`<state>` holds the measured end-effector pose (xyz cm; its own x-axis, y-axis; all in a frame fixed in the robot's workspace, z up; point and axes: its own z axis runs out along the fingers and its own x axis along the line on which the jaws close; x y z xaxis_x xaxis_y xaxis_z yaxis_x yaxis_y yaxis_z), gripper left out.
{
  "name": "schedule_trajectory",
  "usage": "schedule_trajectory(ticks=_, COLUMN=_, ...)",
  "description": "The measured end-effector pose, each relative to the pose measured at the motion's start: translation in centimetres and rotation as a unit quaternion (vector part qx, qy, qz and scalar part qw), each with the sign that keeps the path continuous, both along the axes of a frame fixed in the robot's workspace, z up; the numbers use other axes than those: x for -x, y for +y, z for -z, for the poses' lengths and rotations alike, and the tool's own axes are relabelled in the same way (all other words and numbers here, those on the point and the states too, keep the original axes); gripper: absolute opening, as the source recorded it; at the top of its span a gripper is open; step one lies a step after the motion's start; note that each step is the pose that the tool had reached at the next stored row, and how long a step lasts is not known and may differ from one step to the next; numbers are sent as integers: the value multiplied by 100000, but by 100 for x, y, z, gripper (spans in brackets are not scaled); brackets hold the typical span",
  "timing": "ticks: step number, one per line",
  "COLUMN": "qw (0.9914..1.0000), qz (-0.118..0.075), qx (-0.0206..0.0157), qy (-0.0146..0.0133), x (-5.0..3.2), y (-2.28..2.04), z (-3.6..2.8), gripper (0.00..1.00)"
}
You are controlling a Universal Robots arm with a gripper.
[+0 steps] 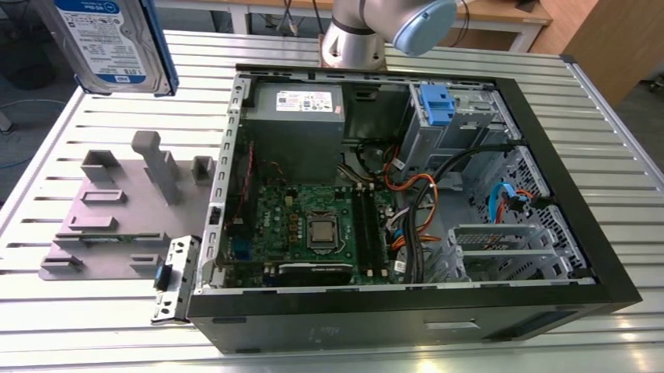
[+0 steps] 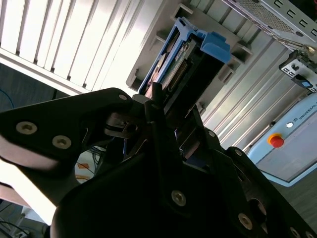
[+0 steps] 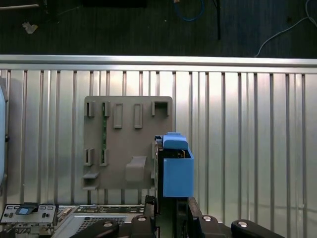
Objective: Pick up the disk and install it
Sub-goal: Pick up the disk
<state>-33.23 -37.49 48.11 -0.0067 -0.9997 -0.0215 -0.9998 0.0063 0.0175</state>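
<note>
A big open computer case (image 1: pixel 581 233) lies on a metal table (image 1: pixel 612 140) with long grooves. A flat grey tray (image 1: pixel 114 225) with little slots sits just beside the case, on the exterior view's left. The black gripper (image 3: pixel 170 203) has its jaws squeezed tight on the disk (image 1: pixel 114 54) and holds it up in the air over the tray side, outside the case. The disk is a flat silver box with a blue-and-white sticker (image 1: pixel 102 31), blue strips on its edges, and a blue handle (image 3: pixel 174 141) at the end far from the gripper.
</note>
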Motion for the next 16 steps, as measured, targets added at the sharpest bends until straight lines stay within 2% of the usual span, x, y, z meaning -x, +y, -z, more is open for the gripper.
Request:
schedule_trajectory(ticks=5, qw=100000, qz=0, qx=0, qy=1, x=-1, y=0, z=-30, gripper=35)
schedule_trajectory(ticks=16, qw=100000, qz=-1, qx=-3, qy=3, x=-18, y=0, z=-32, gripper=35)
